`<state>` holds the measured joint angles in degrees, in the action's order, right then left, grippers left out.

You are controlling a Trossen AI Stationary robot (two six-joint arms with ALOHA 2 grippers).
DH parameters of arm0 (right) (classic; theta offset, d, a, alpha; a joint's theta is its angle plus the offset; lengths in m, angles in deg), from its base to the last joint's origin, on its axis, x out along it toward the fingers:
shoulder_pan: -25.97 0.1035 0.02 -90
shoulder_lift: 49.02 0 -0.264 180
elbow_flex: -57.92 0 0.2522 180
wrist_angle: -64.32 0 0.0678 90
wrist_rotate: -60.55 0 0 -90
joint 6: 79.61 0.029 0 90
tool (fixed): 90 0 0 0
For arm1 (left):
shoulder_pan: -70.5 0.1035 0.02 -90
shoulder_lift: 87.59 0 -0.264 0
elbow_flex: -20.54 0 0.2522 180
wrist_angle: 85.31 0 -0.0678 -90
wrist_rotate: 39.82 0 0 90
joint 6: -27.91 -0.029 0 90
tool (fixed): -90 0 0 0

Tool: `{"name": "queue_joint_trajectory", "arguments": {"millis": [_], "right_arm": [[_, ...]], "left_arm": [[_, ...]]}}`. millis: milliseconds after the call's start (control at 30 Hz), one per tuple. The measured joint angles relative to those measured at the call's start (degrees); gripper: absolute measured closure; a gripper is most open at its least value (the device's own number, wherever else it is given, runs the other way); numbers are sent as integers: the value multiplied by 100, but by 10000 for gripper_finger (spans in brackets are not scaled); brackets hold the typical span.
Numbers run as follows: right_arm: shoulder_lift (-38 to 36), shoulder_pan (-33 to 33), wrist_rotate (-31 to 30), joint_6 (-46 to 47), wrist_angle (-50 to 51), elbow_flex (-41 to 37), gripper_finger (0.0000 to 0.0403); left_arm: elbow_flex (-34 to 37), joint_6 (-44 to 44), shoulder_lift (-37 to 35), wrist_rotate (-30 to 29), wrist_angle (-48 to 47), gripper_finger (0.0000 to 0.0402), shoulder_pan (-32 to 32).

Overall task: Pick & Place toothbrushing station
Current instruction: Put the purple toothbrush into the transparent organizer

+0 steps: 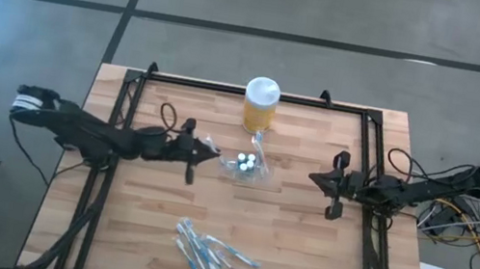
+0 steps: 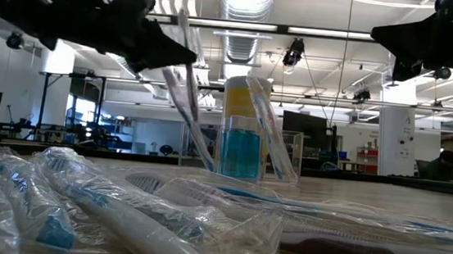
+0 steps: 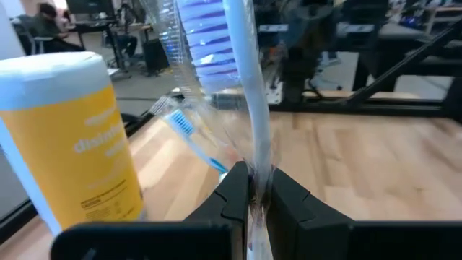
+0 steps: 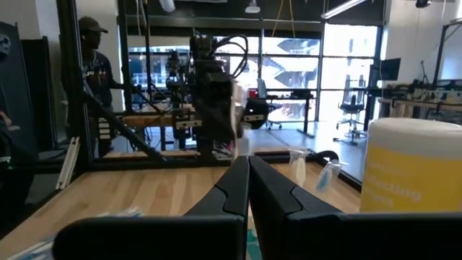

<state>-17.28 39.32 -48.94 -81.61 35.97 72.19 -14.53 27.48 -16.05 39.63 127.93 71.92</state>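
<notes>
Left pincer clenched on wrapped toothbrush, clear toothbrushing station barely discernible, right pincer clenched empty.

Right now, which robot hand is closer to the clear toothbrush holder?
The left gripper. It sits just beside the clear toothbrush holder, shut on a wrapped toothbrush. The right gripper waits farther off on the holder's other side, shut and empty.

Open-plan robotics lab, ceiling ducts, monitors, office chairs
</notes>
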Motion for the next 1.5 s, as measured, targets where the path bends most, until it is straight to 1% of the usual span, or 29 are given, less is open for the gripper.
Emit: {"name": "queue_joint_trajectory", "arguments": {"millis": [133, 267, 400, 500, 800, 933, 1167, 1367, 1500], "right_arm": [[3, -1, 0, -11, -1, 0, 394], [39, 0, 0, 6, 3, 0, 394], [61, 0, 0, 37, 20, 0, 394], [121, 0, 0, 68, 31, 0, 394], [260, 0, 0, 183, 23, 0, 394], [258, 0, 0, 187, 20, 0, 394], [258, 0, 0, 197, 22, 0, 394], [256, 0, 2, 196, 22, 0, 394], [256, 0, 4, 197, 25, 0, 394]], "left_arm": [[-264, -23, 465, 20, 76, 377, 152], [-380, -87, 867, 42, 463, 377, 208], [-383, 205, 1188, 25, 564, 377, 213], [-382, 355, 1403, -3, 617, 377, 211], [-381, 372, 1846, -7, 658, 377, 211], [-381, 392, 1848, -7, 654, 374, 211], [-379, 532, 1687, 49, 590, 316, 209], [-374, 560, 1277, 59, 220, 278, 192], [-374, 655, 814, 61, -225, 255, 178]]}}
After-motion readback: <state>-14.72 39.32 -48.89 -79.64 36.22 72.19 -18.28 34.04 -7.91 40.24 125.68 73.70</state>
